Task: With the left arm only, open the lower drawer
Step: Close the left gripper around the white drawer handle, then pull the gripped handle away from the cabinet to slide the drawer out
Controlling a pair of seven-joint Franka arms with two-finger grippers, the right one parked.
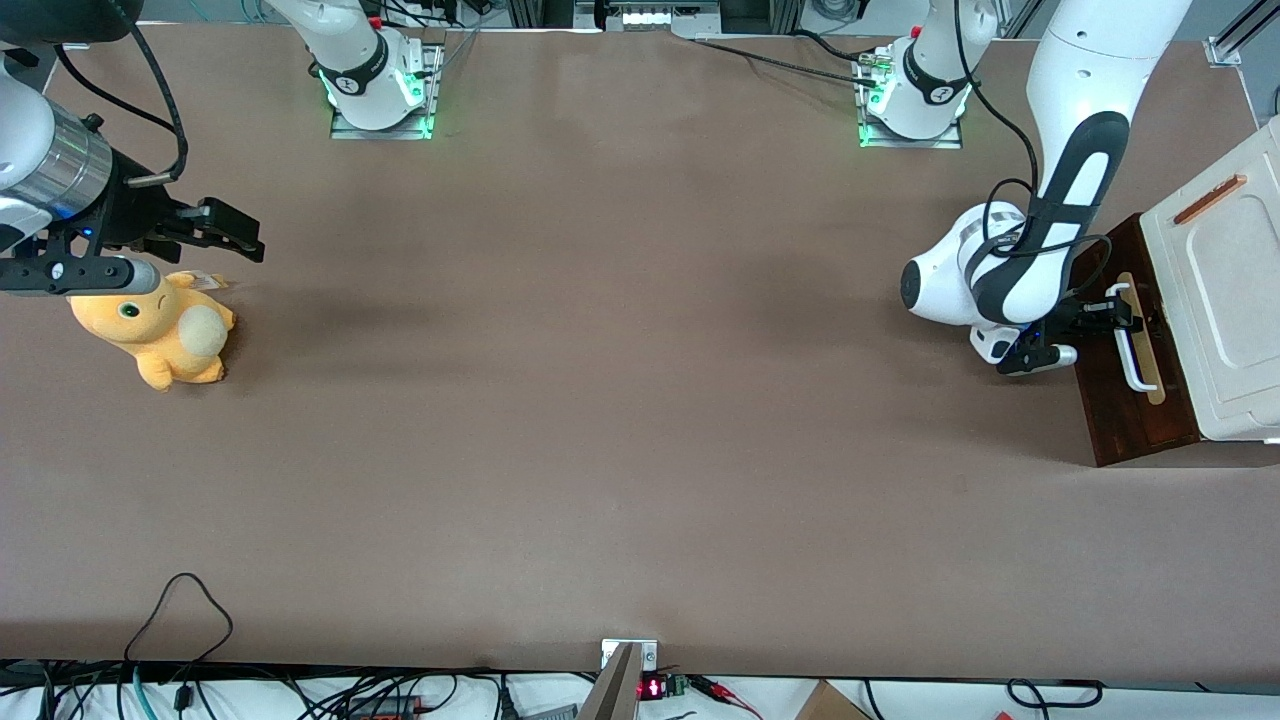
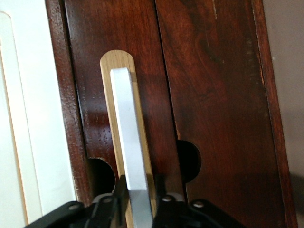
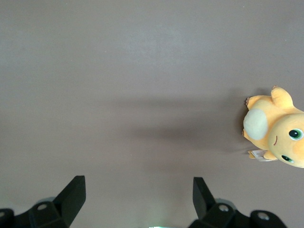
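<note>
The lower drawer (image 1: 1110,420) has a dark brown front and stands at the working arm's end of the table, under the cream-white cabinet top (image 1: 1230,300). Its white bar handle (image 1: 1133,350) runs along a tan strip. The left arm (image 1: 1070,190) reaches down to it, and my left gripper (image 1: 1118,312) sits at the end of the handle that is farther from the front camera. In the left wrist view the gripper (image 2: 140,183) has one black finger on each side of the handle (image 2: 126,118), shut on it. The drawer front (image 2: 147,71) takes up the middle of that view.
A second dark brown panel (image 2: 218,95) adjoins the lower drawer front, with rounded cut-outs at the seams. An orange plush toy (image 1: 160,330) lies toward the parked arm's end of the table. Cables run along the table edge nearest the front camera.
</note>
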